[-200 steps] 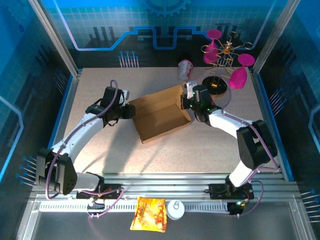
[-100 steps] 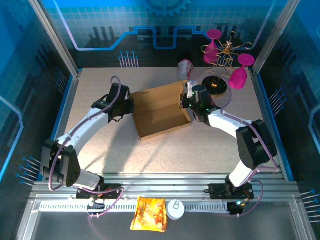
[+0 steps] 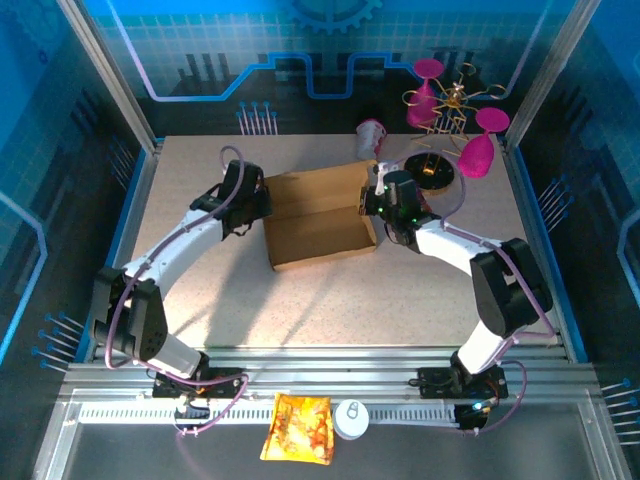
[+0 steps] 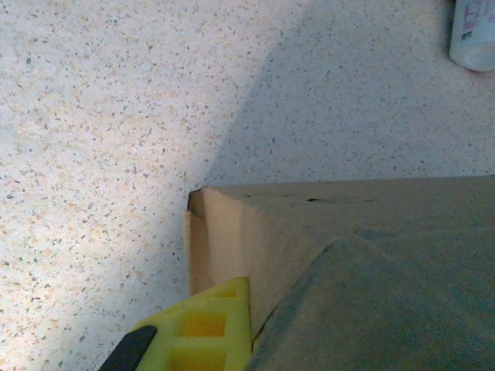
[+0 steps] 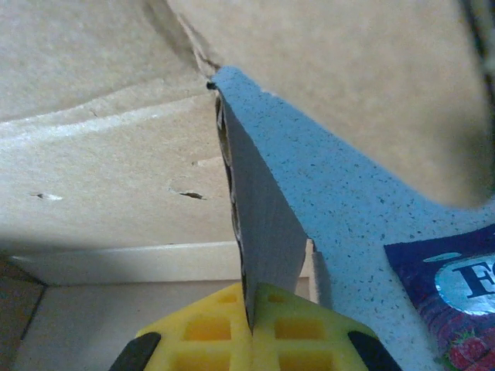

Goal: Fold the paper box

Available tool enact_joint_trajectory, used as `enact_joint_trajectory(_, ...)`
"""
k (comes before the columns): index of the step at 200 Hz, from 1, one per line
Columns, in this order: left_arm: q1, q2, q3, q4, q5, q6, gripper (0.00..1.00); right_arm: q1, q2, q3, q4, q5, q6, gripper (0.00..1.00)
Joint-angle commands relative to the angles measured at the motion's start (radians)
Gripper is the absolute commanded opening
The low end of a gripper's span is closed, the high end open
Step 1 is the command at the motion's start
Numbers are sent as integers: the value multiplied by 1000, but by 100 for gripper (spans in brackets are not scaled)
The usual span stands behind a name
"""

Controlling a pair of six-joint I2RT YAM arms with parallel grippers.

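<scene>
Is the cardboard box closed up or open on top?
Open on top. From above, the paper box shows its inside floor with walls raised; the right gripper pinches one wall.

left end effector — clamped | right end effector — clamped

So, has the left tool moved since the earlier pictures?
Yes. In the top view the left tool, gripping the paper box, has moved toward the far edge of the table.
</scene>
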Motion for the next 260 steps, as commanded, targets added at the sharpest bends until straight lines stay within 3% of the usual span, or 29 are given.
enact_joint_trajectory(1, -14, -59, -117, 182, -22, -37, 0, 26, 0, -42, 87, -40, 17, 0)
enact_joint_trajectory(88, -72, -284, -608, 692, -97, -17, 0, 36, -76, -238, 190, -66, -8, 0)
enact_joint_trajectory(102, -93, -308, -660, 728, -117, -3, 0, 35, -91, -253, 173, -67, 1, 13)
enact_joint_trajectory(160, -181, -355, -771, 735, -270, 37, 0, 19, -266, -266, -46, -108, 74, 46)
enact_joint_trajectory(221, -234, -266, -740, 752, -367, 44, 0, 28, -461, -325, -262, -191, 232, 53)
enact_joint_trajectory(260, -238, -209, -713, 779, -387, 44, 0, 36, -589, -256, -408, -196, 314, 57)
